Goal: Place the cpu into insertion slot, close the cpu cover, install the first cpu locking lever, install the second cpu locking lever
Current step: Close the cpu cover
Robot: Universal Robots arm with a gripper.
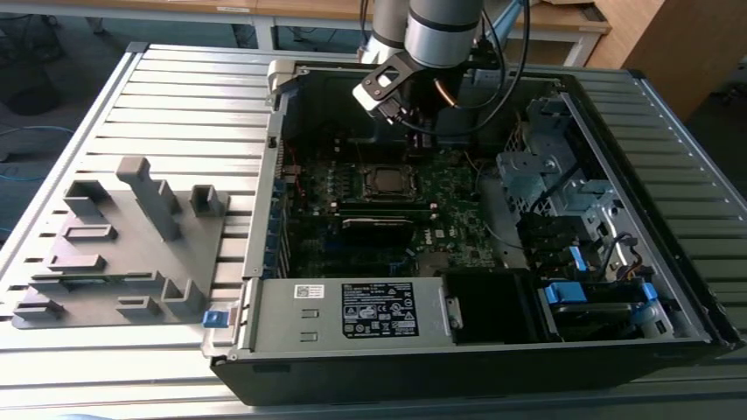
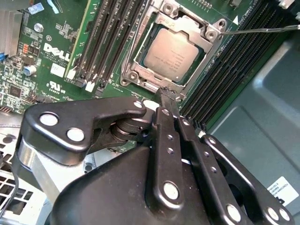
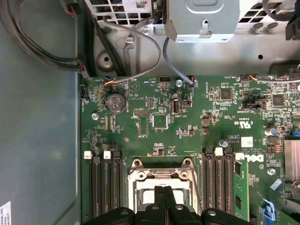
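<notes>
The tool (image 2: 167,93) is clenched, its two black fingers pressed together and grasping nothing; in both wrist views its tip hangs just at the edge of the insertion slot (image 2: 129,70), though contact cannot be told. The cpu (image 2: 173,55) sits in that slot, its dull silver top showing through the window of the cpu cover (image 2: 172,21), which lies flat over it. Long black memory slots (image 2: 101,42) flank the socket on both sides; a thin metal rod (image 2: 262,31) runs out from one socket corner above them. In the exterior view the open computer case (image 1: 262,262) lies on a slatted worktop (image 1: 175,105); a grey fixture tray (image 1: 117,245) sits beside it.
</notes>
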